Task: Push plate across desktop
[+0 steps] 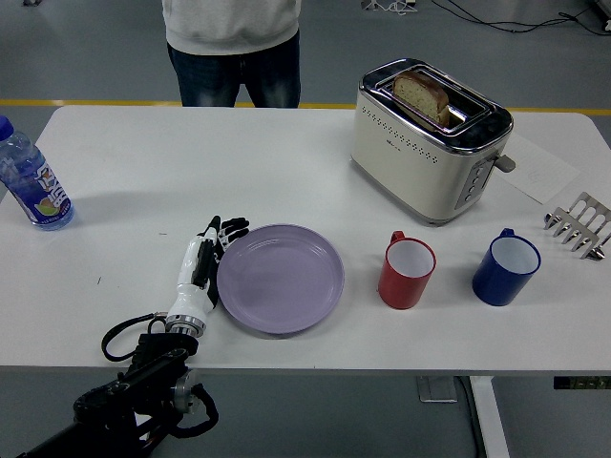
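A lilac plate (280, 278) lies flat on the white table (239, 162), near the front edge and left of centre. My left hand (204, 261) comes in from the lower left, with its fingers (221, 232) stretched out flat and its edge against the plate's left rim. It holds nothing. The plate's right rim is a short gap away from a red mug (406, 271). My right hand is out of view.
A blue mug (505, 266) stands right of the red one. A cream toaster (429, 138) with bread in it stands at the back right, a metal rack (578, 225) at the far right. A water bottle (31, 183) stands at the left edge. A person (232, 43) stands behind the table.
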